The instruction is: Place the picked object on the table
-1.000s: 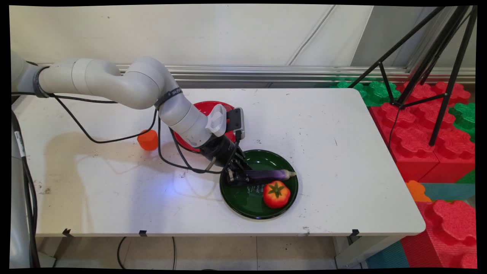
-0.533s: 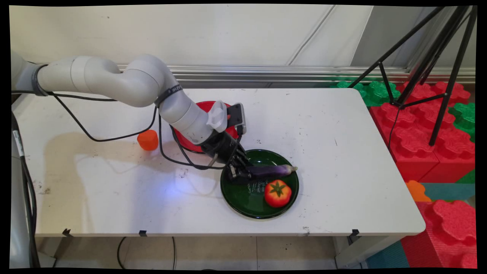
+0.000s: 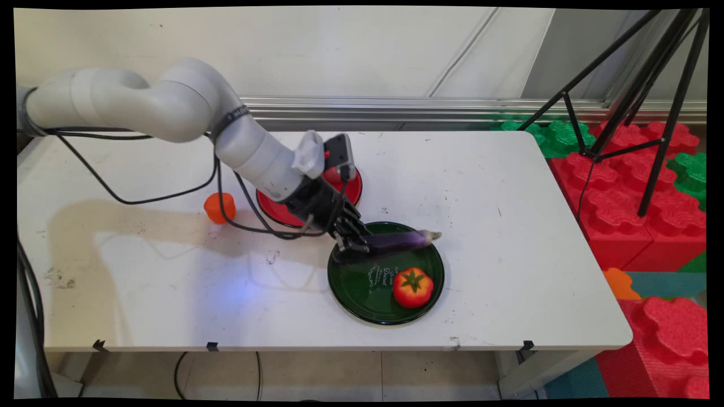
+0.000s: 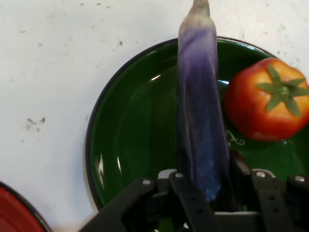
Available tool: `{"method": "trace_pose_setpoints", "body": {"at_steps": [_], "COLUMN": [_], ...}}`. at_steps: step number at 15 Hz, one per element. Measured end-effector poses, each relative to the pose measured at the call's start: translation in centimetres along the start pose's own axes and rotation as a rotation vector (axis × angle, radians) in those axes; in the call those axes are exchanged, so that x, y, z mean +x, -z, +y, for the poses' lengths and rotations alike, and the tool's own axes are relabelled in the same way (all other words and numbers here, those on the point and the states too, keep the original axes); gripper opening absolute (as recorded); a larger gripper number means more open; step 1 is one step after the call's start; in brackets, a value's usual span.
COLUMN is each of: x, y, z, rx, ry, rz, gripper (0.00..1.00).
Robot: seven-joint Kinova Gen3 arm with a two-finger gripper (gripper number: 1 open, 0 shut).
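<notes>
**Eggplant clamped by one end over the green plate**

Eggplant point(image 3: 403, 241), purple, toy-like: you have it pinched at one end between the jaws of the gripper point(image 3: 355, 245), which sits just left of frame centre in the main view. The long body sticks out to the right from the fingers, nearly level, its pale tip reaching past the upper right rim of the green plate point(image 3: 353, 294). Judged from the shadow on the plate beneath it, it hangs clear of the plate rather than resting there.

The hand view confirms the grip: the fingers point(image 4: 190, 200) close on the lower end of the eggplant point(image 4: 200, 111), which runs straight up the frame along the gripper's axis. An end grip like this leaves most of the length unsupported, so it may sag or swing.

A tomato point(image 3: 413, 287) with a green calyx sits on the lower right part of the plate, apart from the eggplant. A red plate point(image 3: 271, 206) lies up and left, partly behind the wrist. An orange cup point(image 3: 219, 207) stands further left on the table point(image 3: 509, 237).

Writing: pale script on the green plate's floor, too small to read. Lettering on the arm's black band, likewise unreadable.
</notes>
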Motion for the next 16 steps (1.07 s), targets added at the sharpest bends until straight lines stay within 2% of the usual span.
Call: {"method": "trace_pose_setpoints", "body": {"at_steps": [7,16], "x": [-0.3,-2.7], "y": [5.4,12.4], "z": [0.4,-0.4], "rx": [0.006,0.005], "ry": [0.010,-0.036], "rz": [0.022,-0.007], "gripper": [0.00,0.00]}}
